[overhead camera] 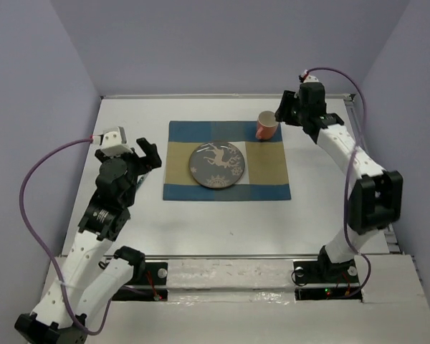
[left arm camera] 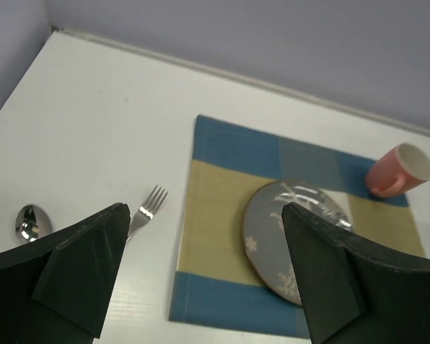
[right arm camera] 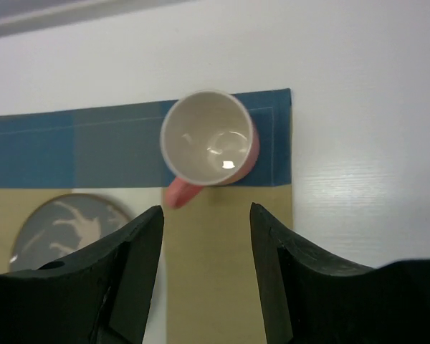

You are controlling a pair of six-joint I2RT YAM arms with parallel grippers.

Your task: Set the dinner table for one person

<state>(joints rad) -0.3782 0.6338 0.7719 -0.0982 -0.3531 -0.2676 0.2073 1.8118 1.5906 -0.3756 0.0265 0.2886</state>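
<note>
The pink mug (overhead camera: pixel 265 126) stands upright on the placemat's (overhead camera: pixel 272 188) far right corner. The right gripper (right arm camera: pixel 206 211) beside it is parted and empty. A fork (left arm camera: pixel 147 210) and spoon (left arm camera: pixel 29 222) lie on the dinner table (overhead camera: pixel 129 115), left of the placemat. They look like thin, slippery steel, so I'd pinch them across the handles. The left gripper (left arm camera: pixel 204 215) gapes, empty.

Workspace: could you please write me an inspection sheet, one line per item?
Surface: white dinner table, checked placemat at centre.
Job's things: plate on the placemat; pink mug upright on its far right corner; fork and spoon on bare table, left of placemat.
Clutter: nothing seen.
End effectors: left end effector open, empty, near the fork; right end effector open, beside the mug, not gripping it.
Cables: purple cable on each arm, clear of the tableware.
Surroundings: plain lilac walls.
</note>
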